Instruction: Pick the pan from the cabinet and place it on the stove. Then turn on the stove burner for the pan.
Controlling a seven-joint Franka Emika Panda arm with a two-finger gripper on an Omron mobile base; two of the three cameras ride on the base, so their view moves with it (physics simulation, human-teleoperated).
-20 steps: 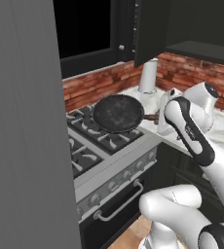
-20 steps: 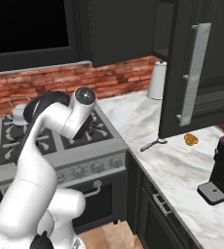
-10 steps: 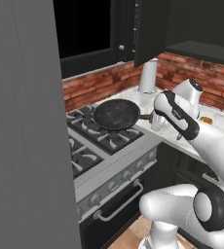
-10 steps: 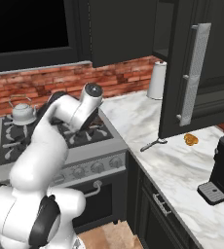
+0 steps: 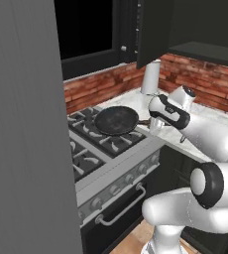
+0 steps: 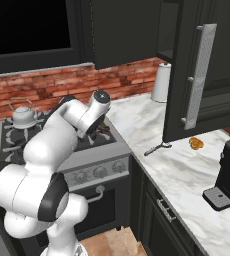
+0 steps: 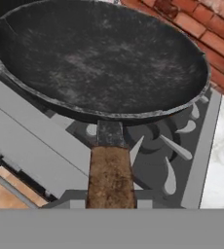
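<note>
Red brick runs behind the stove, and I have the arm folded forward over its right edge, wrist level with the grates. My gripper points along the brown handle toward the pan, which is still held above a right-hand burner; from the hand camera the pan lies just ahead. The fingers clamp the handle.

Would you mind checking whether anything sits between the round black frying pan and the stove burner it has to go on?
Nothing visible does. The round black frying pan is already over the black pronged grates at the grey steel gas stove's counter-side end, with its thin dark-brown handle pointing toward the hand camera.
</note>
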